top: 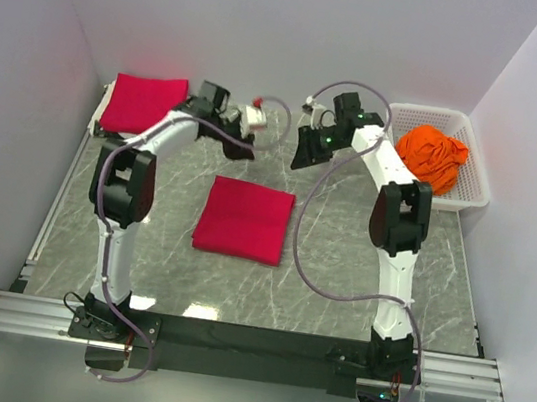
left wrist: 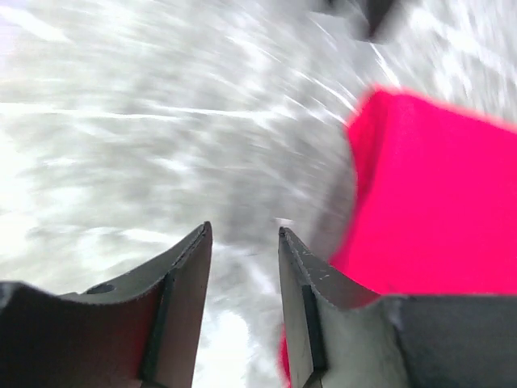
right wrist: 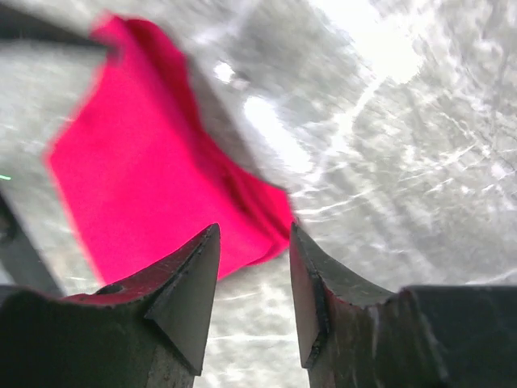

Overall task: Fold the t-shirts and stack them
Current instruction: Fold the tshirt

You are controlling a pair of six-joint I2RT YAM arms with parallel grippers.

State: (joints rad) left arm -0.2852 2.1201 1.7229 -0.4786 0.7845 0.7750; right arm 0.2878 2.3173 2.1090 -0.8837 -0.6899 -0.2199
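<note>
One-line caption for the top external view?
Folded red t-shirt at centre, second red t-shirt folded far left, orange t-shirt crumpled in the white basket.

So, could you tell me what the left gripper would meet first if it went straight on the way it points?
Probably the marble table: the left gripper frames only its bare top, the red t-shirt off to one side. Blur leaves depth unclear.
</note>
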